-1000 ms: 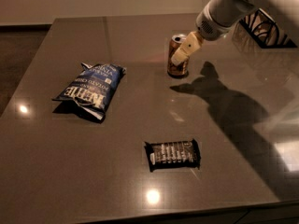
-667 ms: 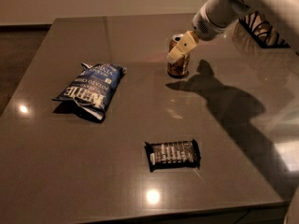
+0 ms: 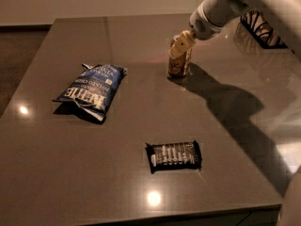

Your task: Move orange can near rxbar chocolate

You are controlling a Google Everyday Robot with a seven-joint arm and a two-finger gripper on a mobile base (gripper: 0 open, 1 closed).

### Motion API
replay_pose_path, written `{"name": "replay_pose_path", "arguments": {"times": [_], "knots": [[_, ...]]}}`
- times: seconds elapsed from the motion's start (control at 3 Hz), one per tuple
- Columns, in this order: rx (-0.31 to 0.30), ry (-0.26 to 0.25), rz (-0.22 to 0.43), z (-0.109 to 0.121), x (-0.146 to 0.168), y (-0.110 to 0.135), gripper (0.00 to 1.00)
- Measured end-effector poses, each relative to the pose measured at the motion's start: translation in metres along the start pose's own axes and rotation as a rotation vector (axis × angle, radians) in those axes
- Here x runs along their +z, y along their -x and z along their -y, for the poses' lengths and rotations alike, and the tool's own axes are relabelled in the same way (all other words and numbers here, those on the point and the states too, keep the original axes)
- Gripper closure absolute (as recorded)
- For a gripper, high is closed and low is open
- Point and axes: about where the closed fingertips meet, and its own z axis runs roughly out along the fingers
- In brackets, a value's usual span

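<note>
The orange can (image 3: 179, 65) stands upright on the dark table (image 3: 141, 107) at the back, right of centre. My gripper (image 3: 181, 45) reaches in from the upper right and sits over the can's top, hiding the lid. The can's base rests on the table. The rxbar chocolate (image 3: 174, 156), a flat black wrapper with white text, lies near the front edge, well in front of the can.
A blue chip bag (image 3: 91, 90) lies at the left of the table. A dark wire object (image 3: 261, 29) stands at the back right. My arm's shadow falls across the right side of the table.
My gripper has moved left and down from beside the can's upper right to over its top. The can, bar and bag have not moved.
</note>
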Motion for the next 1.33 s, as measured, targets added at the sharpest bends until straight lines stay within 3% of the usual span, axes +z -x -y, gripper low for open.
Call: {"name": "replay_pose_path", "arguments": {"times": [0.33, 0.67, 1.0, 1.33], "knots": [[-0.008, 0.025, 0.010, -0.005, -0.002, 0.001, 0.57], [-0.075, 0.078, 0.048, -0.023, -0.018, 0.003, 0.88], [-0.162, 0.127, 0.078, -0.047, -0.044, -0.004, 1.00], [-0.256, 0.169, 0.098, -0.076, -0.075, -0.015, 1.00]]}}
